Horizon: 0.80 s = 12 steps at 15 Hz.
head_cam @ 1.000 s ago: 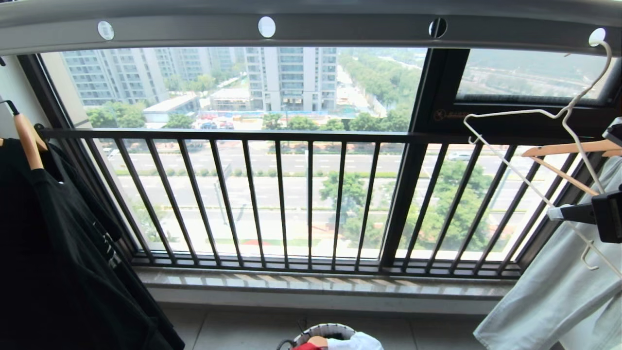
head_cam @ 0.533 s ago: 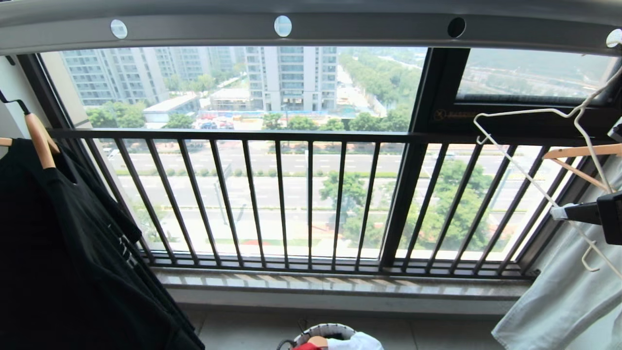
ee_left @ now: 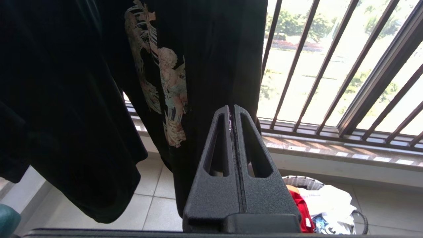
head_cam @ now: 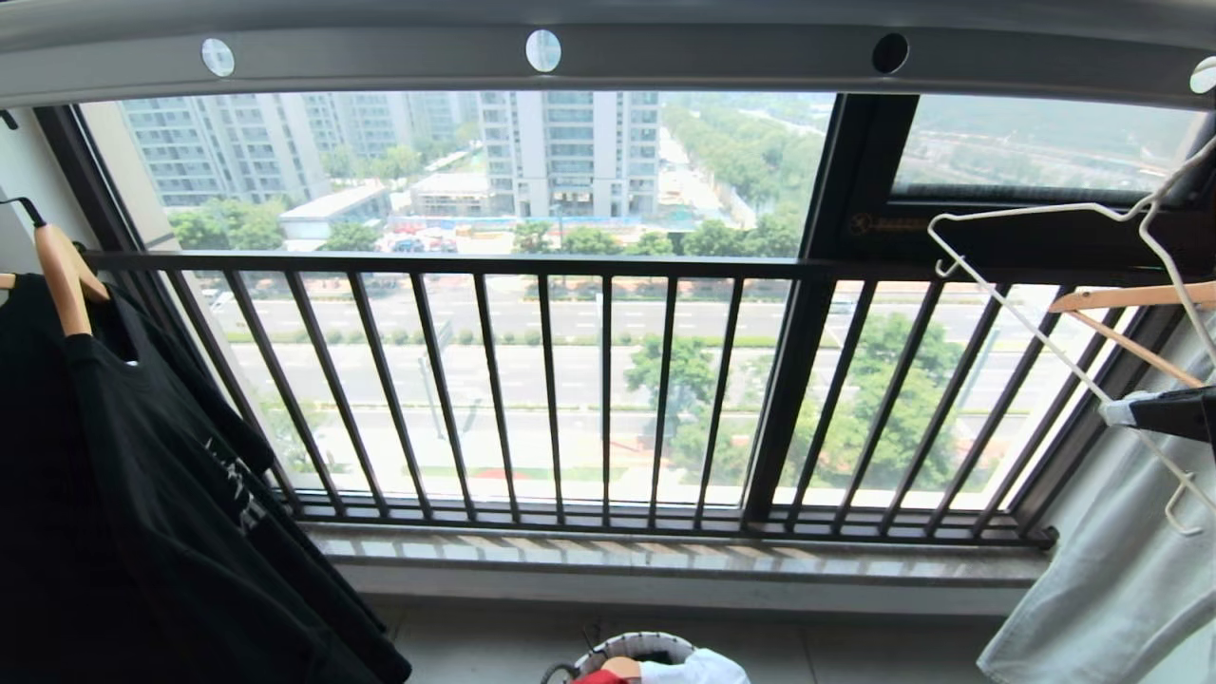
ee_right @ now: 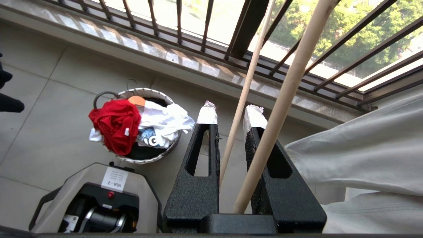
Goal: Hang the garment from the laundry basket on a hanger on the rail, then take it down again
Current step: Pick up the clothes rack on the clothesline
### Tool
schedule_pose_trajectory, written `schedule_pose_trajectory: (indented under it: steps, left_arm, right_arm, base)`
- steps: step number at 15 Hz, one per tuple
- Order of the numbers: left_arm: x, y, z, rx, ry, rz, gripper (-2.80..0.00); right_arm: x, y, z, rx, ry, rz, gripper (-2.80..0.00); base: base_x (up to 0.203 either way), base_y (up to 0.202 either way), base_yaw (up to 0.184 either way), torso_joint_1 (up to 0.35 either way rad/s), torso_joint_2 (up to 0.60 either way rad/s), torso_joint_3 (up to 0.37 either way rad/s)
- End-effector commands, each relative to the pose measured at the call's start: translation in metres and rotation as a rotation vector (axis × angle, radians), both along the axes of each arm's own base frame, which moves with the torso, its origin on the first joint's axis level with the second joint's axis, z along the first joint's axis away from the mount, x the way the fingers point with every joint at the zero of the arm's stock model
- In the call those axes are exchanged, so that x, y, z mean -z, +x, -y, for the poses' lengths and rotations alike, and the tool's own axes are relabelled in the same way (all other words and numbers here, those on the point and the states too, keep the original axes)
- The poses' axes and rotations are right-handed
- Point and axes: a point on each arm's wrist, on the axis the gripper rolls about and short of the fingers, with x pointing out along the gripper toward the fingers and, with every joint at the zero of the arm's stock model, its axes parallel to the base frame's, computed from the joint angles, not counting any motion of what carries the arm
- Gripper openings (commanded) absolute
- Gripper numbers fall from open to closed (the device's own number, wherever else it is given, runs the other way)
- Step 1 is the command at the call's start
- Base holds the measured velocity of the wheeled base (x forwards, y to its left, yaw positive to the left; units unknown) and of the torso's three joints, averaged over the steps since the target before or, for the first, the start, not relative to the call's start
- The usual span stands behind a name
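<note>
The white wire hanger (head_cam: pixel 1035 351) hangs steeply tilted, its hook in the last hole of the grey rail (head_cam: pixel 665 62). My right gripper (head_cam: pixel 1113 414) reaches in from the right edge, its taped fingertips on the hanger's long bar. In the right wrist view the gripper (ee_right: pixel 230 115) is shut on the hanger (ee_right: pixel 243 99), with one pale rod against each finger's inner face. The red garment (ee_right: pixel 115 125) lies crumpled in the laundry basket (ee_right: pixel 145 159) on the floor below. My left gripper (ee_left: pixel 233 108) is shut and empty, low beside a black T-shirt (ee_left: pixel 99 82).
A black T-shirt on a wooden hanger (head_cam: pixel 62 280) fills the left. A second wooden hanger (head_cam: pixel 1126 294) with a pale garment (head_cam: pixel 1102 589) hangs just behind my right gripper. The barred window railing (head_cam: pixel 570 380) closes the front. My base (ee_right: pixel 96 198) stands near the basket, which also holds a white printed shirt (ee_right: pixel 162 122).
My right gripper has drawn to the right with the hanger, which tilts a little more. The rail and the black T-shirt have swayed right with it. The window has not shifted.
</note>
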Motion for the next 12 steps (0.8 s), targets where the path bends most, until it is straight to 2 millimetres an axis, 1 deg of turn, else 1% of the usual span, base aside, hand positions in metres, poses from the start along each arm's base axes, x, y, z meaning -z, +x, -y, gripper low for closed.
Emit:
schedule_pose_trajectory:
  steps: [1, 2, 4, 6, 8, 10, 12]
  left_arm:
    - [0.0, 0.0, 0.0, -0.001, -0.001, 0.0, -2.8]
    - [0.0, 0.0, 0.0, -0.001, -0.001, -0.001, -2.8]
    - [0.0, 0.0, 0.0, -0.001, -0.001, 0.0, -2.8]
    - [0.0, 0.0, 0.0, -0.001, -0.001, 0.0, -2.8]
    - [0.0, 0.0, 0.0, -0.001, -0.001, 0.0, -2.8]
    - [0.0, 0.0, 0.0, -0.001, -0.001, 0.0, -2.8]
    - [0.0, 0.0, 0.0, -0.001, -0.001, 0.0, -2.8]
  right_arm:
    - [-0.005, -0.015, -0.002, -0.005, -0.013, 0.042, -2.8]
    - [-0.005, -0.022, -0.003, -0.01, -0.022, 0.053, -2.8]
    - [0.003, -0.032, -0.004, -0.016, -0.032, 0.048, -2.8]
    - [0.007, -0.036, -0.004, -0.017, -0.031, 0.04, -2.8]
    - [0.006, -0.038, -0.005, -0.017, -0.032, 0.053, -2.8]
    - [0.001, -0.045, -0.006, -0.017, -0.038, 0.091, -2.8]
    - [-0.004, -0.061, -0.008, -0.021, -0.043, 0.142, -2.8]
  base:
    - [0.0, 0.0, 0.0, 0.0, 0.0, 0.0]
    - [0.0, 0.0, 0.0, 0.0, 0.0, 0.0]
    - [0.0, 0.0, 0.0, 0.0, 0.0, 0.0]
    - [0.0, 0.0, 0.0, 0.0, 0.0, 0.0]
    - [0.0, 0.0, 0.0, 0.0, 0.0, 0.0]
    - [0.0, 0.0, 0.0, 0.0, 0.0, 0.0]
    - [0.0, 0.0, 0.0, 0.0, 0.0, 0.0]
